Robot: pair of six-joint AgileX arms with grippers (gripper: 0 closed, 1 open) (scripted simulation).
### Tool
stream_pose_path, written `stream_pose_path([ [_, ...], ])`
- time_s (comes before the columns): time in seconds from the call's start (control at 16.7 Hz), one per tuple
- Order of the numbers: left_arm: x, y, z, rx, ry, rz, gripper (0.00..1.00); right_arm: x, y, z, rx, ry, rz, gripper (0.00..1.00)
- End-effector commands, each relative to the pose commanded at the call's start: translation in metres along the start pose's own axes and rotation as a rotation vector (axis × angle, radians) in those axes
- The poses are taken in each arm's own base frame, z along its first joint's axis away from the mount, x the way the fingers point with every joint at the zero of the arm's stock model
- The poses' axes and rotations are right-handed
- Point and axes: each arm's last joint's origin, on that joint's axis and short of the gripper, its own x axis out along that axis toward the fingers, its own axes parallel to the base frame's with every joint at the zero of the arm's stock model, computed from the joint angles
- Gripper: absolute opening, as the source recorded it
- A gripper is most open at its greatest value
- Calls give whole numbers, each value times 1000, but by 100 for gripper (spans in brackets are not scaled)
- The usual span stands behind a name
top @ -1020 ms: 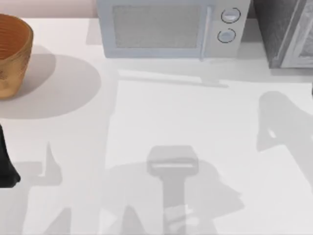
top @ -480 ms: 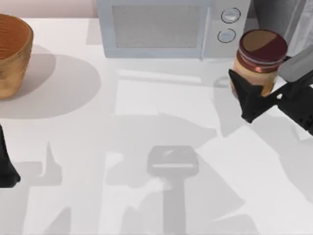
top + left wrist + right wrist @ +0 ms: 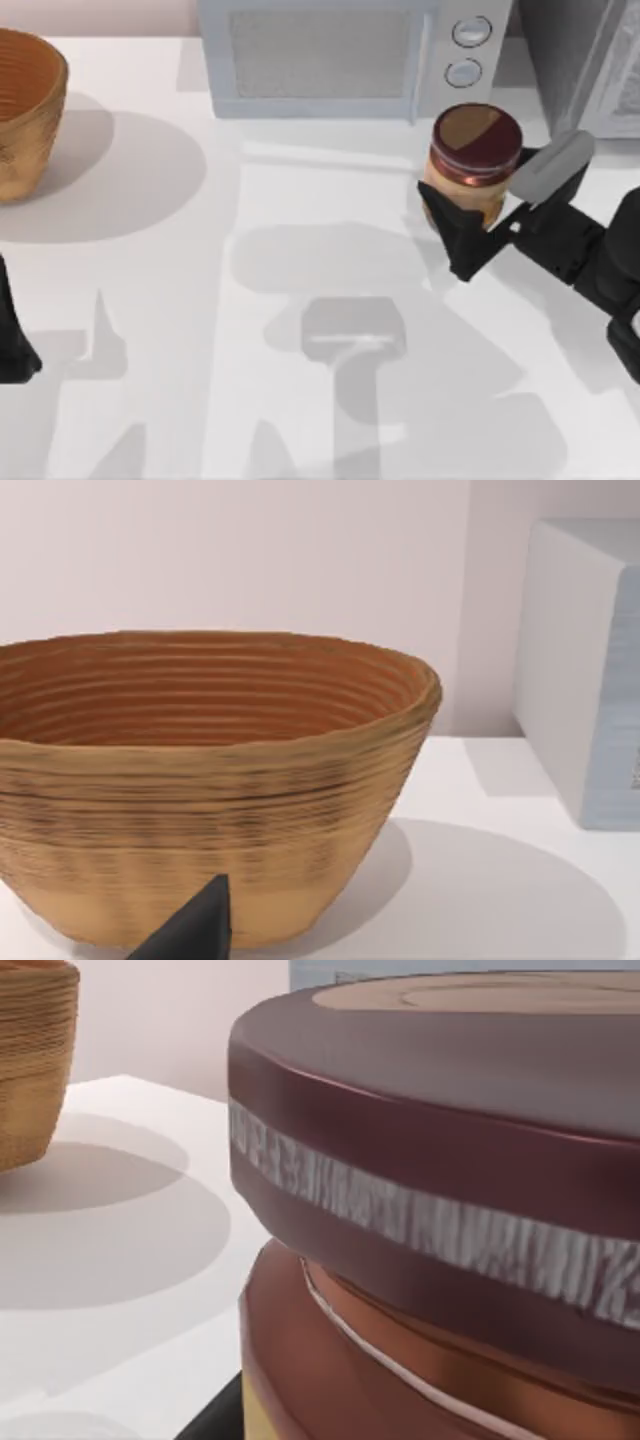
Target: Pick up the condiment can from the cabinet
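Observation:
The condiment can (image 3: 473, 160), with a tan and maroon top, a copper-red band and a pale orange body, hangs above the table in front of the microwave's knobs. My right gripper (image 3: 488, 195) is shut on its sides, reaching in from the right edge with a dark finger on the can's left and a grey one on its right. The right wrist view shows the can (image 3: 450, 1210) very close, its maroon lid and copper band large. The grey cabinet (image 3: 585, 60) stands at the back right, apart from the can. My left gripper (image 3: 12, 340) stays parked at the left edge.
A white microwave (image 3: 335, 60) stands at the back centre. A large ribbed wooden bowl (image 3: 25, 110) sits at the back left, and it rises close ahead in the left wrist view (image 3: 210, 780). The white table (image 3: 300, 240) is bare between them.
My right gripper has carried the can leftward and toward the table's front, away from the cabinet. One second ago neither was in view. The left arm has not moved.

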Motion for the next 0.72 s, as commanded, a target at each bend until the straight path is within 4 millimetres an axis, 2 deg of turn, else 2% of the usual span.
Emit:
stream_pose_path([
  [0.36, 0, 0, 0, 0, 0, 0, 100, 2, -2, -2, 3, 3, -9, 0],
  [0.72, 0, 0, 0, 0, 0, 0, 100, 43, -1, -19, 1, 2, -2, 0],
])
